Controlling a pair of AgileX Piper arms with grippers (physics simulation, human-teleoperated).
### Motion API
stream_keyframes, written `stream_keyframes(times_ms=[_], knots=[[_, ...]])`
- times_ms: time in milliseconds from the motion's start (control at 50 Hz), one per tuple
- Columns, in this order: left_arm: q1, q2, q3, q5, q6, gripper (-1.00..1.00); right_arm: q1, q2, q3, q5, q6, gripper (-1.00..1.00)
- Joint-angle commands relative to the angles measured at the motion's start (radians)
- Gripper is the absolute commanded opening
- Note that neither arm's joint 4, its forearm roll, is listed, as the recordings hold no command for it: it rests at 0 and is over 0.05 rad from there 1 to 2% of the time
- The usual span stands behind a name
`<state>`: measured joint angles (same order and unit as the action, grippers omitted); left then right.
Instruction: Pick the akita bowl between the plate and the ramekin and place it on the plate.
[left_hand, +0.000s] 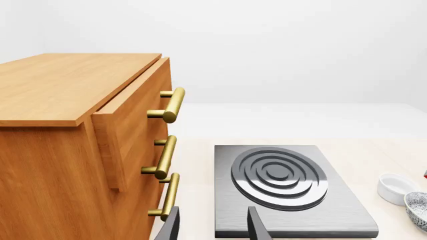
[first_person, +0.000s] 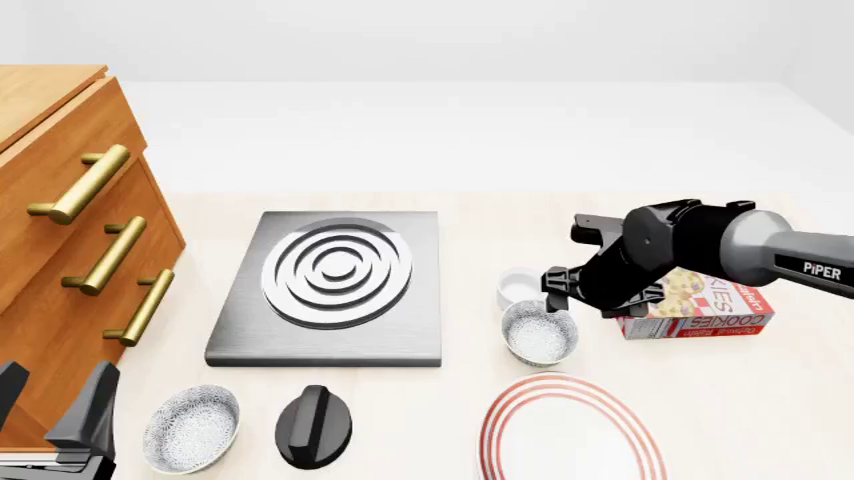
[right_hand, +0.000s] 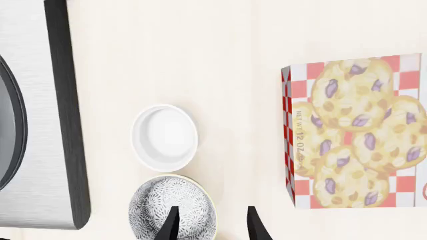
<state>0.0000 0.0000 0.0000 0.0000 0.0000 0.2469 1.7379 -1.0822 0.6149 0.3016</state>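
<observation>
The akita bowl (first_person: 539, 333) I want sits on the table between the ramekin (first_person: 517, 288), which is just behind it, and the plate (first_person: 571, 432), which lies just in front of it at the near edge. It stands upright and empty, apart from both as far as I can tell. A second speckled bowl (first_person: 191, 428) sits well away at the near left, beside a black knob (first_person: 315, 426); that one is not mine to take.

I judge the bowl stiff, glazed and rather slippery, light enough for one arm, and liable to chip if dropped. The thin rim is the place to pinch, one finger inside and one outside.

My right gripper (right_hand: 212, 222) hangs over the bowl's far-right rim with its fingers apart and nothing between them; in my wrist view one fingertip lies over the speckled inside, the other over bare table. The cookie box (first_person: 694, 305) sits close under my arm, so I must mind it.

My left gripper (left_hand: 213, 225) waits idle, fingers apart, near the stove slab (first_person: 334, 288) and the wooden drawers (first_person: 67, 230)
</observation>
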Motion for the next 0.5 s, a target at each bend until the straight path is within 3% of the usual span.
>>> stream_keyframes(times_ms=[20, 100, 140, 500], knots=[[0.000, 0.000, 0.000, 0.000, 0.000, 1.00, 0.006, 0.017, 0.027, -0.031, 0.001, 1.00], [0.000, 0.000, 0.000, 0.000, 0.000, 1.00, 0.012, 0.008, 0.036, -0.027, 0.005, 1.00], [0.000, 0.000, 0.000, 0.000, 0.000, 1.00, 0.011, 0.000, 0.033, -0.028, -0.019, 1.00], [0.000, 0.000, 0.000, 0.000, 0.000, 1.00, 0.036, -0.010, 0.080, -0.052, 0.011, 1.00]])
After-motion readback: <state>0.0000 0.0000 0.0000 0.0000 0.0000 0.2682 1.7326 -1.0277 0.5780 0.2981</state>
